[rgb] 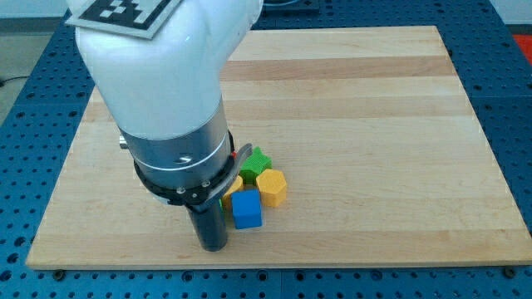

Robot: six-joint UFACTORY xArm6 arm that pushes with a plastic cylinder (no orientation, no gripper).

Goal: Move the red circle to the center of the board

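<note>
Dark rod's tip [214,246] down on the pale wooden board [374,124], just left of the blue cube [247,209]. No pincer fitted. Yellow hexagon block [272,186] and green star-like block [256,160] clustered close. Red circle mostly hidden behind the white arm [158,91]; red sliver [243,151] beside green.

The board [357,124] is pale wood with visible grain, matt and smooth, lying on a blue perforated metal-looking table [33,91]. The arm's housing [158,66] at upper left looks like glossy white plastic above a brushed grey metal band [179,154]. The blue cube [247,209], yellow hexagon [272,187] and green block [257,162] look like matt plastic
</note>
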